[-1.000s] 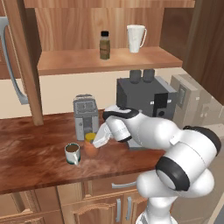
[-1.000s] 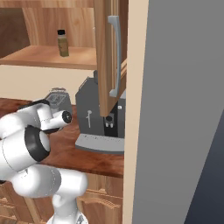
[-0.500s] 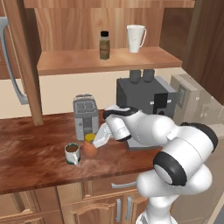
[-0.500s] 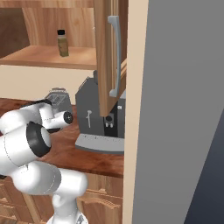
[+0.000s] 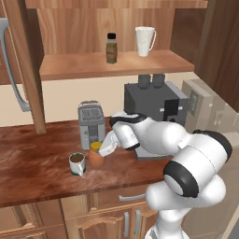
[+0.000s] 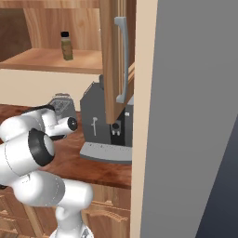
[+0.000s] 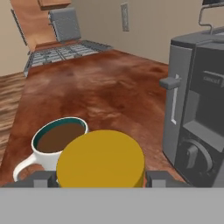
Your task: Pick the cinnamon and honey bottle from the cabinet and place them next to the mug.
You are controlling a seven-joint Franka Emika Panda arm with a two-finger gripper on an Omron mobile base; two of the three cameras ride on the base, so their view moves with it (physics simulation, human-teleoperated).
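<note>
1. Tabletop (image 5: pixel 37 172) of dark reddish wood runs left from the mug (image 5: pixel 77 163) with bare surface; its front edge lies just ahead of the mug and the honey bottle (image 5: pixel 96 155).
2. Behind the honey bottle stands a grey toaster (image 5: pixel 91 123), close to it; to the right sits a dark coffee machine (image 5: pixel 151 105).
3. The honey bottle stands upright on the tabletop, long axis vertical, yellow lid (image 7: pixel 100 159) up, just beside the mug on its right.
4. The claw (image 7: pixel 100 178) has a dark fingertip (image 7: pixel 43 178) on either side of the honey bottle's lid, closed around the jar.
5. The mug stands upright, dark brown inside; in the hand view its handle points toward the lower left.
6. The cinnamon (image 5: pixel 111 48) stands upright on the cabinet (image 5: pixel 116 67) shelf, black cap up, well apart from a white cup (image 5: pixel 145 41) to its right.
7. In the right base view, an open cabinet door (image 6: pixel 116 56) with a grey handle hangs above the coffee machine.
</note>
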